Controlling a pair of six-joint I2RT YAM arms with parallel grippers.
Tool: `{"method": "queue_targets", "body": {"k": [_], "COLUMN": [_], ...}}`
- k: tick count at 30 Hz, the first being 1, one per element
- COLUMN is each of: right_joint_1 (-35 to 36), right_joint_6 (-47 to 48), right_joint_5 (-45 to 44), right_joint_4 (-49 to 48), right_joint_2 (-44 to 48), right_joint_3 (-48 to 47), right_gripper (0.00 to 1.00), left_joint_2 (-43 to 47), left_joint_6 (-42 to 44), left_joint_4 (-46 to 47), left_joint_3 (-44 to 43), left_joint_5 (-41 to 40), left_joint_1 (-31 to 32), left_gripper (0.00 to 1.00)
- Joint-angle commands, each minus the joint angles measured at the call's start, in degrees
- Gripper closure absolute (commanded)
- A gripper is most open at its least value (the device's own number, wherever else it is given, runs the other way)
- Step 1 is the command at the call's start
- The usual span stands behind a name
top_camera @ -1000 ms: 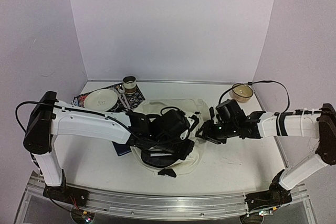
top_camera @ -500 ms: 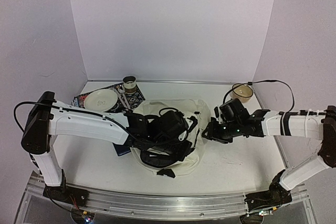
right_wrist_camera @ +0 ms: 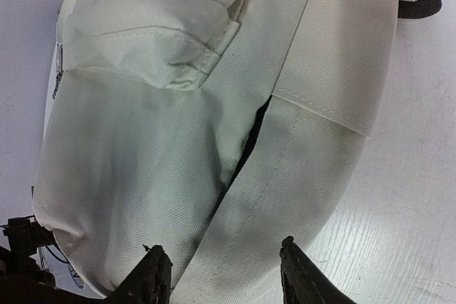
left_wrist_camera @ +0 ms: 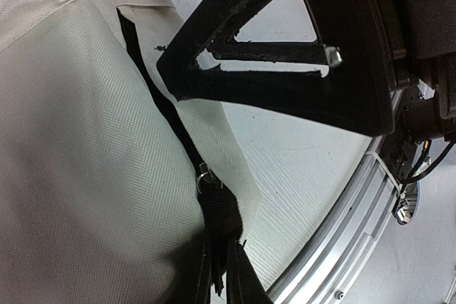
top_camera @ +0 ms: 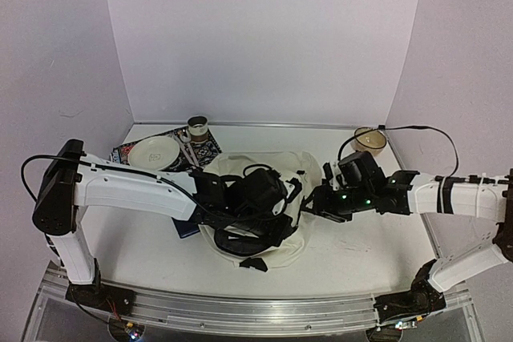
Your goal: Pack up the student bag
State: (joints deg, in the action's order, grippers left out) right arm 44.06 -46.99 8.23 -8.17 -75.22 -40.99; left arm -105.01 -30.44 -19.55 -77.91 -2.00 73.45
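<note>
Student bag [top_camera: 298,239] mid-table; left gripper [top_camera: 268,198] over it, right gripper [top_camera: 314,201] at its right edge. Plate [top_camera: 154,151] on mat [top_camera: 208,150] back-left, cup [top_camera: 198,127] behind; bowl [top_camera: 369,141] back-right.

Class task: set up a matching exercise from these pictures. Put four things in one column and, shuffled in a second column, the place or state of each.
Things:
1. student bag
2. plate
3. bowl
4. right tool

Places or states:
A. far right corner of the table
B. open, at the bag's right edge
C. on the patterned mat, far left
D. cream fabric, in the middle

Pairs: 1-D, 2-C, 3-A, 4-B
</note>
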Motion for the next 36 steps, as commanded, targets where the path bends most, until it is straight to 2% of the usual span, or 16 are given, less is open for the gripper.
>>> {"method": "queue_targets", "body": {"k": [1,7,14,16,27,33,36], "right_joint_1": [1.1,2.6,2.8,2.8,-3.7,-10.0,-13.1], "right_joint_6": [-1.5,-1.8,-1.4,-0.6,4.0,7.4,9.2], "right_joint_5": [0.5,1.1,-0.8,-2.7,-6.3,-7.2,-7.2], "right_joint_4": [-0.1,-0.4,0.9,1.8,2.5,2.5,2.4], "right_joint_2": [-0.6,-2.8,-6.6,-7.6,-14.6,-19.7,-21.7], "right_joint_3": [0.2,-1.2,-1.9,-2.4,-6.7,-10.0,-12.7], "right_gripper": [0.46,0.4,0.41,0.45,0.86,0.99,1.0], "left_joint_2": [0.8,0.0,2.8,4.4,9.6,12.6,13.2], "left_joint_6": [-0.5,-0.4,0.2,0.7,1.0,1.3,1.2], "left_joint_4": [0.0,0.0,0.0,0.1,0.1,0.1,0.0], "left_joint_3": [0.4,0.3,1.3,2.1,8.1,10.4,11.2], "left_joint_5": [0.1,1.0,0.8,1.0,4.5,4.6,3.3], "left_joint_1": [-0.1,-0.1,-0.1,0.0,0.0,0.0,0.0], "left_gripper": [0.91,1.0,1.0,1.0,1.0,1.0,1.0]}}
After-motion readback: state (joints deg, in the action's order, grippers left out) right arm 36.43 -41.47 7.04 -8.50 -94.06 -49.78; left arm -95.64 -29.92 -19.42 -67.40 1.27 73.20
